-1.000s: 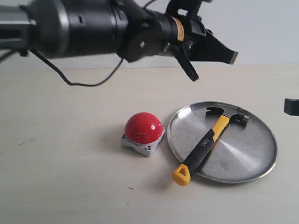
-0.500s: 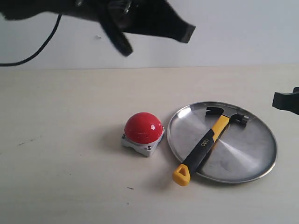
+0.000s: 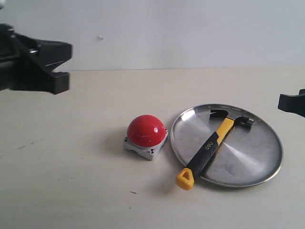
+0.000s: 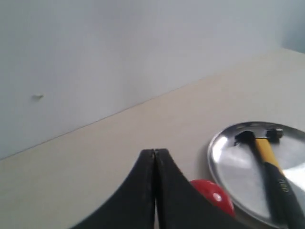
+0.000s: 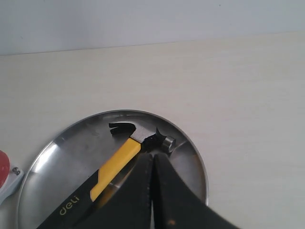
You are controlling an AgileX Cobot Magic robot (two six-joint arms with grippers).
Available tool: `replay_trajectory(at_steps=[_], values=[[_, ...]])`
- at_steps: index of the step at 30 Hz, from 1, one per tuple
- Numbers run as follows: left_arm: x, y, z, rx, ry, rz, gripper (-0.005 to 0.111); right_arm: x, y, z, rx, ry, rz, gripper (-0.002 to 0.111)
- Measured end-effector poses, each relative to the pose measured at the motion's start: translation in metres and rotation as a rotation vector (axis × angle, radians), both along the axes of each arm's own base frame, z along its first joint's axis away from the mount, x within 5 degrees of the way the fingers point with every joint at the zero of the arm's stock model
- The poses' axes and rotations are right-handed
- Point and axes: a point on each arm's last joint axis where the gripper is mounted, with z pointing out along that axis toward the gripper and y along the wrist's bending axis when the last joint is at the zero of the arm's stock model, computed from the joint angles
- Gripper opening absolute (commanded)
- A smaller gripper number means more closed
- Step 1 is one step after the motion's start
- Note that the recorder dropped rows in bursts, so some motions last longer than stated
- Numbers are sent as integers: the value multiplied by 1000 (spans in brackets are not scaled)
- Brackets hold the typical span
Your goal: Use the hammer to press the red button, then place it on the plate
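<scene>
Small claw hammer w/ dark head & yellow-black handle [image 3: 213, 144] lies on the wide shiny silver round plate [image 3: 252, 157], right of centre. Its head is at the far side, and the handle runs diagonally over the near-left rim w/ the yellow loop off the edge. Glossy red dome button on its grey base [image 3: 146, 130] sits just left of the plate, not touching it.

Left gripper [image 4: 155, 153] is at far left, fingers pinched together & empty. Right gripper [image 5: 152, 156] is likewise closed on nothing, at far right, beyond the plate. Judgement: placing step looks done. Next move prob. just needs both arms kept clear, w/o nudging the overhanging handle.
</scene>
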Motion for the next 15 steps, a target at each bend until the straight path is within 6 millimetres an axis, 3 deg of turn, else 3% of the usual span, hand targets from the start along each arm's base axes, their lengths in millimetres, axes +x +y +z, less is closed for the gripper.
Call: replay_trajectory(at_steps=[10,15], values=[[-53,96,-17,-208,-16,410,0,0,0,0,2,0,3,0],[-85,122,-40,-255,-45,590,0,0,1,0,3,-1,5,0]])
